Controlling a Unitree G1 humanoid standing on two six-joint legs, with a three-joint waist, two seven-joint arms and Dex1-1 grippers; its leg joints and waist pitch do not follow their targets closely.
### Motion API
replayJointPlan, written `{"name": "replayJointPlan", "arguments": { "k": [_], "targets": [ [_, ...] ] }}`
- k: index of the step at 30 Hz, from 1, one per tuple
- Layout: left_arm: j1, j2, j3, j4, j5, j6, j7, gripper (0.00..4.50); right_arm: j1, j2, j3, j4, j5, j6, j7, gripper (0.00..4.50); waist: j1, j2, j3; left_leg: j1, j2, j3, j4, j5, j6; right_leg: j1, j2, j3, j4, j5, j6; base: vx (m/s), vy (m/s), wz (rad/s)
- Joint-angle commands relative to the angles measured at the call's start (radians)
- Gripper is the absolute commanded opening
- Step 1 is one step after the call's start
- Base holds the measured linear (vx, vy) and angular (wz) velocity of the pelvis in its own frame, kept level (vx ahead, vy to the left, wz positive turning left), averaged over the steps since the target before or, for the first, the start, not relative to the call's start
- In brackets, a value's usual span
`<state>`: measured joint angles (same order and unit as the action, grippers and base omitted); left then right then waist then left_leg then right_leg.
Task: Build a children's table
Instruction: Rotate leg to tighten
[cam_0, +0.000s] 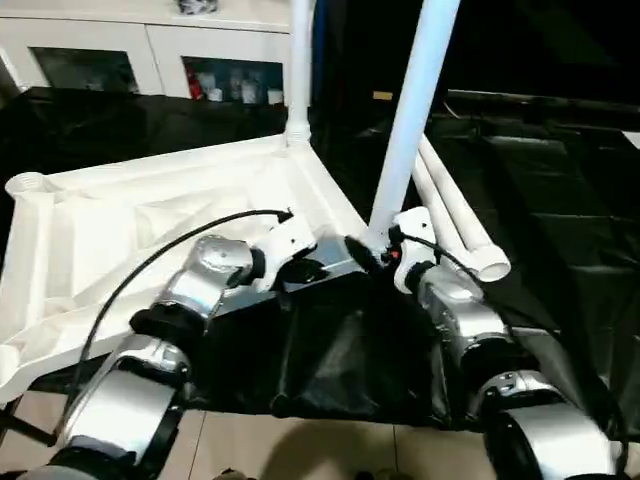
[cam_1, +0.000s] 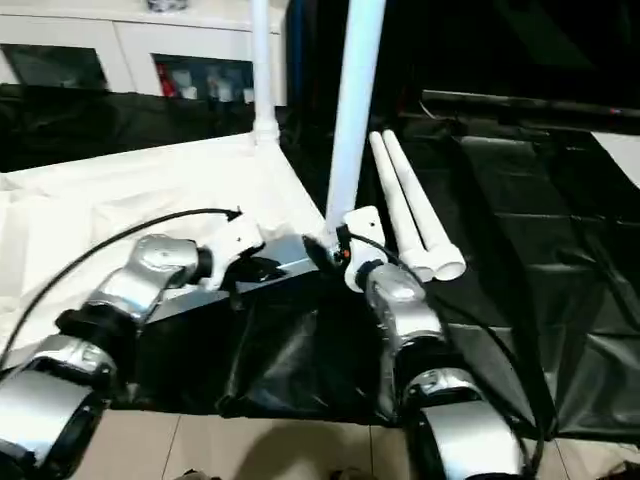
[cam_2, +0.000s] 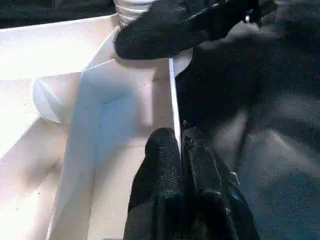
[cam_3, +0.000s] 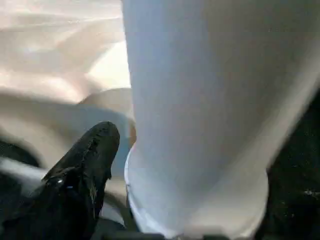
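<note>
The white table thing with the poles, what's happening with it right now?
A robot is assembling it. The tabletop lies upside down with two legs standing in corner sockets; two spare legs lie on the black sheet. The left gripper is pinched shut on the tabletop's rim, and the right gripper is at the base of the near leg.

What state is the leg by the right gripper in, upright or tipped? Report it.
Tipped. The leg rises from the tabletop's near corner socket leaning right, while the far leg stands straight. Full seating: cannot tell.

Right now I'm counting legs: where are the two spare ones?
The two spare legs lie side by side on the black sheet, right of the tabletop, beside the right end effector.
</note>
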<state>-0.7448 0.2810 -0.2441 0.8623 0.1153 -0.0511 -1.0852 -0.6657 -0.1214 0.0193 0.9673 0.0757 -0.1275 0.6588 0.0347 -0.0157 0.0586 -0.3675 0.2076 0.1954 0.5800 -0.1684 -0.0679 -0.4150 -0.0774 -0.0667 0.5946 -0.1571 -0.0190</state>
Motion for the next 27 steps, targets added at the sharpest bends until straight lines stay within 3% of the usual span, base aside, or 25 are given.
{"name": "replayJointPlan", "arguments": {
  "k": [1,4,9,15,23,27],
  "targets": [
    [0.022,-0.006,-0.049,-0.026,-0.01,-0.036,-0.101,0.0,0.016,0.0,0.067,-0.062,0.025,-0.014,0.183,3.85,0.009,0.009,-0.076,0.008,0.027,-0.007,-0.059,-0.23,0.067,0.061,-0.057,0.041,-0.059,-0.157,-0.258,0.0,0.0,0.0],
    [0.027,0.014,-0.049,-0.028,-0.017,-0.046,-0.144,0.0,0.033,-0.028,0.078,-0.097,0.039,0.005,0.281,3.85,0.016,0.01,-0.074,0.009,0.028,-0.004,-0.058,-0.223,0.08,0.06,-0.055,0.04,-0.057,-0.139,-0.269,0.0,0.0,0.0],
    [0.038,0.07,-0.05,-0.046,-0.049,-0.07,-0.29,0.0,0.074,-0.117,0.136,-0.174,0.039,0.047,0.51,3.85,0.026,0.01,-0.069,0.015,0.03,-0.007,-0.063,-0.285,0.052,0.055,-0.059,0.041,-0.066,-0.253,-0.25,0.0,0.0,0.0],
    [0.044,0.106,-0.062,-0.054,-0.054,-0.088,-0.367,0.0,0.082,-0.15,0.17,-0.187,0.025,0.051,0.601,3.18,0.029,0.011,-0.069,0.017,0.031,-0.008,-0.065,-0.298,0.031,0.051,-0.059,0.043,-0.067,-0.275,-0.245,0.0,0.0,0.0],
    [0.047,0.122,-0.063,-0.063,-0.056,-0.085,-0.403,0.0,0.091,-0.148,0.171,-0.223,0.05,0.101,0.636,2.86,0.03,0.014,-0.072,0.015,0.03,-0.009,-0.064,-0.269,0.032,0.055,-0.058,0.042,-0.061,-0.223,-0.256,0.0,0.0,0.0],
    [0.009,0.071,-0.038,-0.012,-0.023,-0.03,-0.216,0.0,0.081,-0.083,0.116,-0.153,0.022,0.084,0.374,2.82,0.027,0.012,-0.069,0.017,0.031,-0.008,-0.065,-0.282,0.021,0.051,-0.059,0.042,-0.063,-0.249,-0.252,0.0,0.0,0.0]
  ]
}}
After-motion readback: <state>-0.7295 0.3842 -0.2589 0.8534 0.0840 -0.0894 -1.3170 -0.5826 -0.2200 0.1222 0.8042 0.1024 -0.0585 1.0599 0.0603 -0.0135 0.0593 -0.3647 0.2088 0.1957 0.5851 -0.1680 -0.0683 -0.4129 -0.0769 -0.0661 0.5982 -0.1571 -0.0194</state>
